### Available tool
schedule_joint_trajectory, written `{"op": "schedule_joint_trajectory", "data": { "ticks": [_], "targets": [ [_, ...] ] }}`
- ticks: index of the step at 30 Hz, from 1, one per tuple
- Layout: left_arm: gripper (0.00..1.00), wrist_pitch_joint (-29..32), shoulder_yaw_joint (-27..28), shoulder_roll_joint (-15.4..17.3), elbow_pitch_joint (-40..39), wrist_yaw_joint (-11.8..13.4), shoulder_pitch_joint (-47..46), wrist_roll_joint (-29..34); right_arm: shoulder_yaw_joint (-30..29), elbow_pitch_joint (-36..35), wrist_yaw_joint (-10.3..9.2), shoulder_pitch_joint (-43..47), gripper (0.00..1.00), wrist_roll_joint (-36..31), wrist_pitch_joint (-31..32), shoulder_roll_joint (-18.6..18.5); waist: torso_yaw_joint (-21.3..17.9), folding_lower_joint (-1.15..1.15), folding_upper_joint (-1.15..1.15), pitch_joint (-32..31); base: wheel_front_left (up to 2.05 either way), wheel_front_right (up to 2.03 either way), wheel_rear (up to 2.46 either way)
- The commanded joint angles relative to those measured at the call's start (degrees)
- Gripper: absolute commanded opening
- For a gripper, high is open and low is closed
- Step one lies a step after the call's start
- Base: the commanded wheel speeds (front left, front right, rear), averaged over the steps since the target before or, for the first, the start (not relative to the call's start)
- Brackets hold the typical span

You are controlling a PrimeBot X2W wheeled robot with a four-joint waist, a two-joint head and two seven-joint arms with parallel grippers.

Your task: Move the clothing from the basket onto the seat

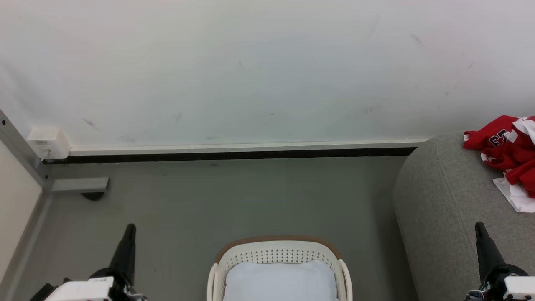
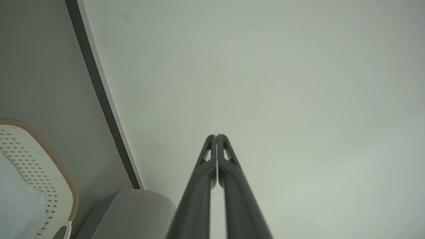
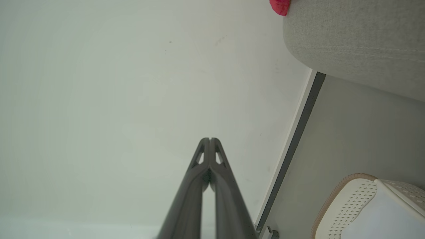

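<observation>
The clothing (image 1: 510, 152), a crumpled red jersey with white trim and a dark number, lies on top of the grey seat (image 1: 443, 209) at the right edge; a red scrap of the clothing (image 3: 279, 6) also peeks over the seat (image 3: 358, 36). The white basket (image 1: 278, 253) with a brown rim stands on the floor at bottom centre and holds a pale blue-white cushion (image 1: 280, 282). My left gripper (image 1: 130, 228) is shut and empty left of the basket. My right gripper (image 1: 479, 225) is shut and empty in front of the seat. Both wrist views show the fingertips pressed together: left gripper (image 2: 216, 135), right gripper (image 3: 210, 138).
A pale wall with a dark skirting strip (image 1: 234, 155) runs behind the grey floor. A white socket box (image 1: 48, 143) and a grey metal frame foot (image 1: 79, 184) sit at the far left. The basket (image 2: 40, 166) and the seat's corner (image 2: 132, 212) show beside the left fingers.
</observation>
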Motion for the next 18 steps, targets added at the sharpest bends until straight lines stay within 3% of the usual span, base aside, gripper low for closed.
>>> {"op": "schedule_joint_trajectory", "data": {
  "ticks": [1,18],
  "targets": [
    [0.00,0.2,0.1,0.1,-0.2,-0.3,-0.5,-0.8,-0.2,-0.3,-0.12,-0.6,0.00,0.1,0.2,0.0,0.0,0.00,0.00,0.0,0.00,0.00,0.00],
    [0.00,0.2,0.1,0.1,-0.2,-0.3,-0.5,-0.8,-0.2,-0.3,-0.12,-0.6,0.00,0.1,0.2,0.0,0.0,0.00,0.00,0.0,0.00,0.00,0.00]
  ]
}}
